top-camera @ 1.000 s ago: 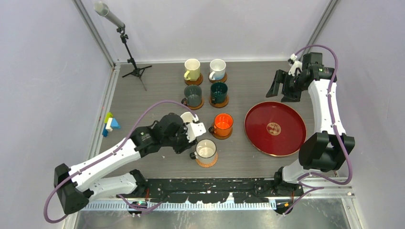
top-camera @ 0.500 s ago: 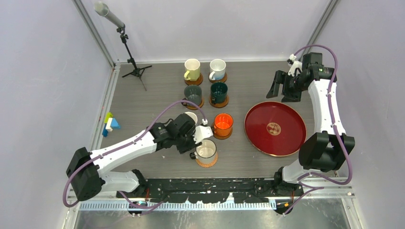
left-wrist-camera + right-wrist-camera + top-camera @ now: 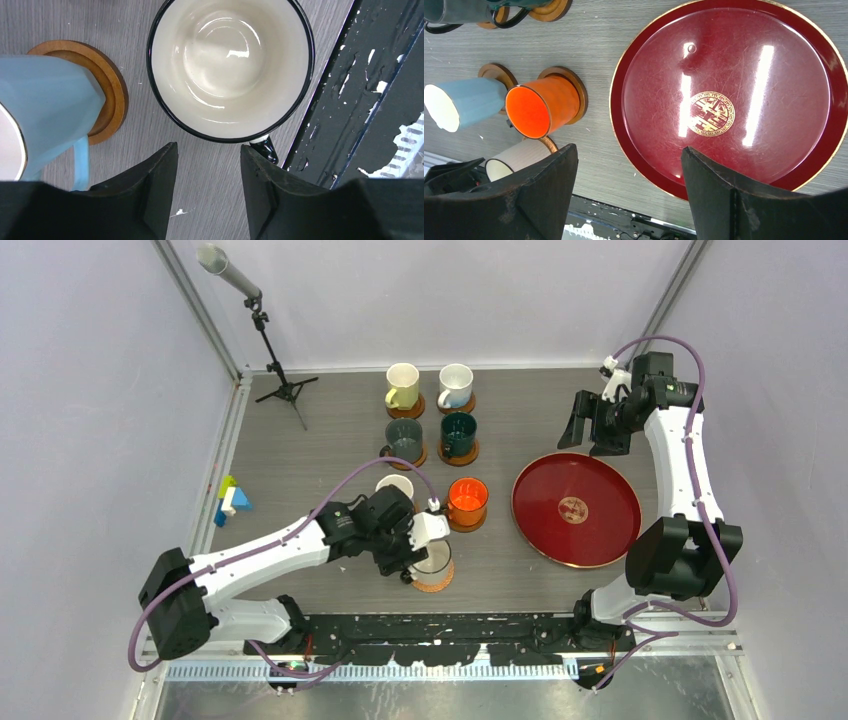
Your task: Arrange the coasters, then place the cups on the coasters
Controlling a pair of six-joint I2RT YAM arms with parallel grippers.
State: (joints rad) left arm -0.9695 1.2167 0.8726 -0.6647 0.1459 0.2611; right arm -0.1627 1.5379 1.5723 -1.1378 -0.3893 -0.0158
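We see the left gripper [image 3: 207, 167] hanging just left of the cream mug [image 3: 230, 65], its two fingers partly spread with only bare worktop [image 3: 75, 20] between them, so it has hold of nothing. The dark handle [image 3: 266, 148] of that mug points toward the right-hand finger in the wrist view without touching it. The mug stands upright on the woven coaster [image 3: 433, 584], of which only a sliver shows at the near side.

Just left and beyond it stands the white-and-light-blue mug [image 3: 50, 105] on a wooden coaster [image 3: 114, 95] (sitting off-centre, as far as we can tell). To the right of that mug is the orange mug [image 3: 467, 498] on its own coaster.

Further back, four more mugs sit on coasters in two pairs: the yellow mug [image 3: 402, 383] and the white mug [image 3: 455, 382] farthest, the grey-teal mug [image 3: 404, 438] and the dark green mug [image 3: 459, 432] in front of them.

The right gripper [image 3: 628, 160] is spread wide and empty at the far right, above the far edge of the red tray [image 3: 724, 100].
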